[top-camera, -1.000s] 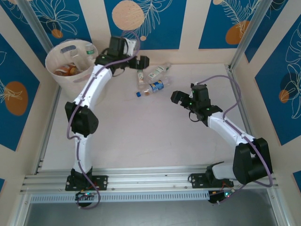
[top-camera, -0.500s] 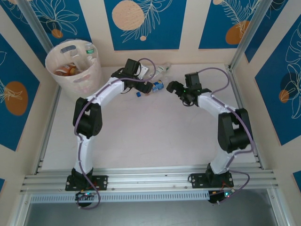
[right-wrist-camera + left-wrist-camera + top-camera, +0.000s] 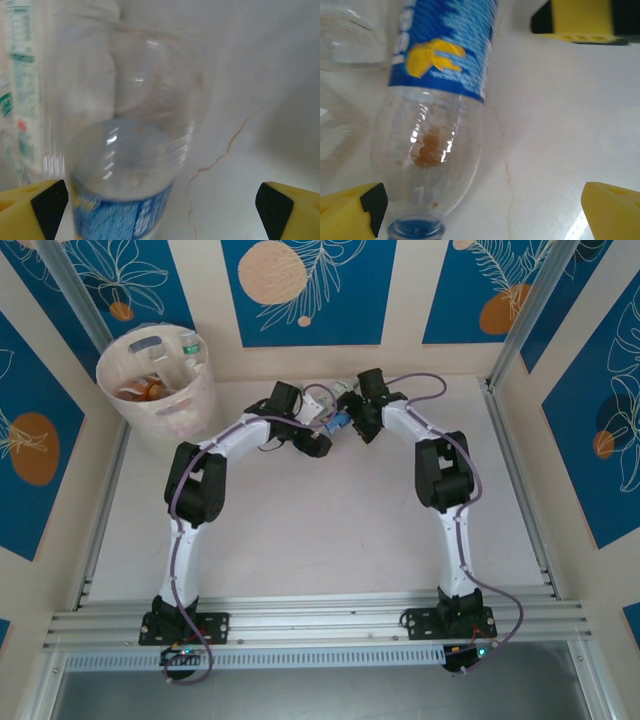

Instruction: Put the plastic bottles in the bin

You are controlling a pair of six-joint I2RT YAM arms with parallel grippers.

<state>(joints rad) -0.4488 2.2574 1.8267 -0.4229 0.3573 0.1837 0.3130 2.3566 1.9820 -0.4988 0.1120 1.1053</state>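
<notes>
1. Pickup of the blue-labelled bottle [image 3: 338,423] as the likely step in hand, judging by both arms bent inward over it at the far middle of the table [image 3: 300,530].
2. Left jaws: spread as wide as possible, gripping nothing, with yellow fingertips [image 3: 350,210] low on either side of the bottle's neck end in the left wrist view.
3. Right jaws: likewise wide apart and empty, reaching for the same bottle from its other end, with one of their yellow pads [image 3: 577,17] at the top of the left wrist view.
4. Bottle flat on the table, blue cap toward the left wrist camera. Off-centre between the left jaws: close against the tip on that view's left, well apart from the other.
5. Close one pair only and hold the other back, to avoid pads knocking together over one small bottle.
6. Slide sideways to centre the bottle, then advance past the tapered shoulder to the label band for a grip on the straighter wall, probably less prone to slipping.
7. Squeeze gently: thin clear plastic, probably quick to buckle or squirt out.
8. Mind the neighbours: a clear bottle [image 3: 350,35] just beside it, and a green-and-white-labelled bottle [image 3: 17,75] alongside in the blurred right wrist view.
9. Bin [image 3: 170,412] at the far left corner, well apart from the jaws, already holding several bottles. Lift high enough to clear its tall rim.
</notes>
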